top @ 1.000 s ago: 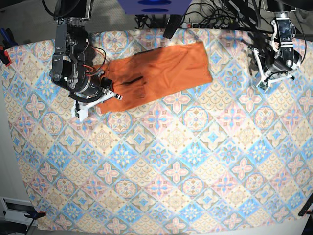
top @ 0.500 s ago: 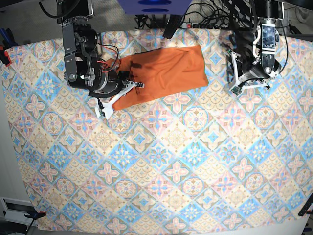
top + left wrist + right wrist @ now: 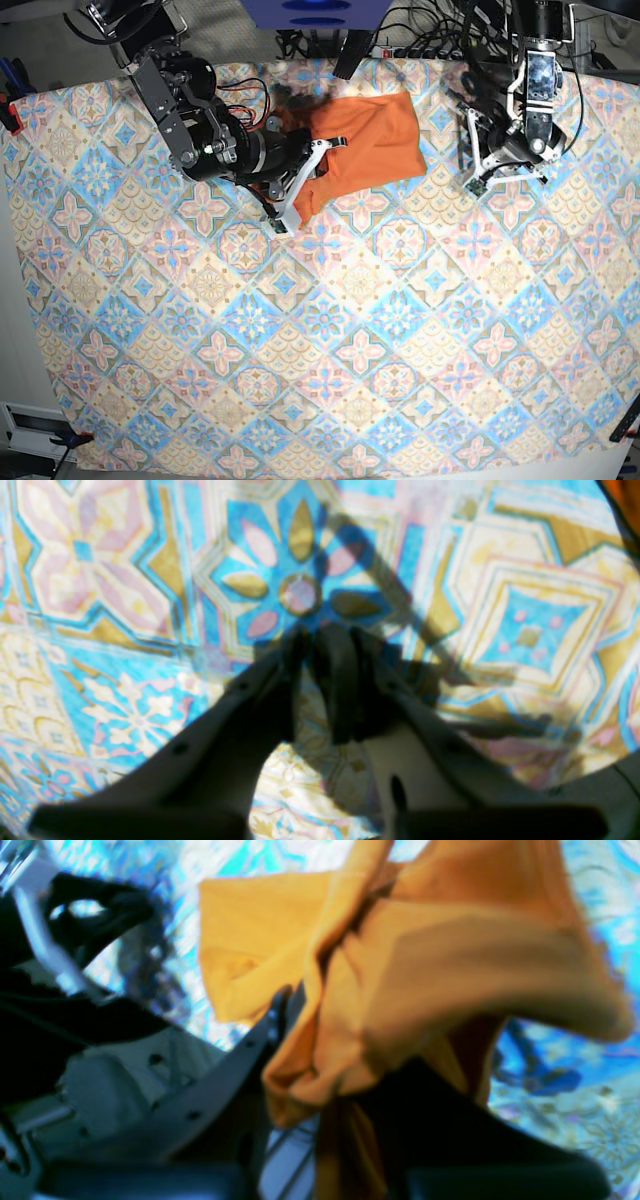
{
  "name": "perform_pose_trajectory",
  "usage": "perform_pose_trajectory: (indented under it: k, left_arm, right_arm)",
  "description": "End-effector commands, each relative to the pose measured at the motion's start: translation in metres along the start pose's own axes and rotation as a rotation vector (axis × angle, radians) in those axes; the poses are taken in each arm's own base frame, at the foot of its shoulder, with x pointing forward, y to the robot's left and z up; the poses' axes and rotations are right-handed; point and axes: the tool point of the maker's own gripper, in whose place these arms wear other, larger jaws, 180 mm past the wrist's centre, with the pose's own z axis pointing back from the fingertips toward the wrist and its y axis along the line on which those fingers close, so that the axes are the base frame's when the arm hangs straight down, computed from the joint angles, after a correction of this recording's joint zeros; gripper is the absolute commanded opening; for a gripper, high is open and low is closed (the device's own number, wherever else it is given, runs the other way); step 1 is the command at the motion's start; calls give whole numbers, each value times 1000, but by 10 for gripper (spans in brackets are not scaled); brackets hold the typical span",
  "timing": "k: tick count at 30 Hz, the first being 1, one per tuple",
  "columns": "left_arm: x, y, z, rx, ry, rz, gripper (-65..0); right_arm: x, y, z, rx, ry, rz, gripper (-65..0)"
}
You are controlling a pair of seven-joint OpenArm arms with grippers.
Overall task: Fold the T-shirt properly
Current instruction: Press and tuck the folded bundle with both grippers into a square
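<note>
dragged rightward, soft orange t-shirt point(image 3: 365, 150) bunches in right pincer point(image 3: 300, 185).

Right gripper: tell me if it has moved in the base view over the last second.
Yes. The right gripper, shut on the T-shirt, has travelled toward that view's right across the tablecloth, dragging the shirt's left end over itself.

Bright overhead light throws hard shadows on the counter point(image 3: 330, 330). Both wrist views are soft, oversaturated and motion-blurred.

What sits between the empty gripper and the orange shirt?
Nothing visible does. Only bare tablecloth lies between the left gripper and the shirt, whose other end the right gripper is holding.
</note>
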Motion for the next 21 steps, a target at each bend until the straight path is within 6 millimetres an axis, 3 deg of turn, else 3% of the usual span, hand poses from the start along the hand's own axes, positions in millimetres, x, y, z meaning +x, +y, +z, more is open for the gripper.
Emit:
perform_pose_trajectory:
  k: [1,7,14,18,21]
  left_arm:
    - [12,-12,-1,-39,-43,-16,-565]
    - [19,-22,-3,-58,-55,-12,-566]
    - [22,-27,-3,-69,-61,-16,-564]
    - [34,-44,-6,-103,-90,2,-564]
    - [56,-68,-8,-148,-114,-44,-564]
  right_arm:
    - [17,10,6,25,-47,36,-588]
    - [16,60,3,171,12,161,-605]
    - [10,66,4,166,101,242,-606]
    - [13,70,4,168,100,268,-606]
    - [12,70,4,169,102,269,-606]
